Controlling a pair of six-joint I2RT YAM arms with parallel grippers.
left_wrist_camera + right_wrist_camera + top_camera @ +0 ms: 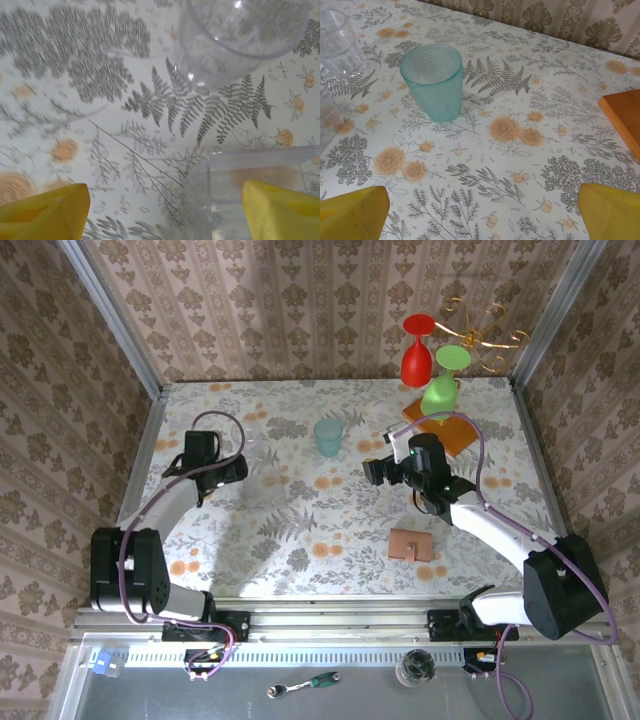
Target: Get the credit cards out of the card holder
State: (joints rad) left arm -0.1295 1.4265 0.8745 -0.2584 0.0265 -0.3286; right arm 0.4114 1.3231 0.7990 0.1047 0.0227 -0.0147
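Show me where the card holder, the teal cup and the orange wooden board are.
card holder point(411, 543), top view, centre of its brown cover.
teal cup point(434, 87), right wrist view, front of its wall.
wooden board point(624, 117), right wrist view, its orange top face.

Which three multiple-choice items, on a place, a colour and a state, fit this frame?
1. The card holder lies: A in a drawer; B on the table beside the right arm; C on a shelf.
2. The cup ahead of the right gripper is: A red; B black; C teal.
3. The right gripper is: A open, empty; B shut on the card holder; C shut on the cup.
B: it rests on the table by that arm. C: teal walls. A: yellow fingers apart, nothing between.
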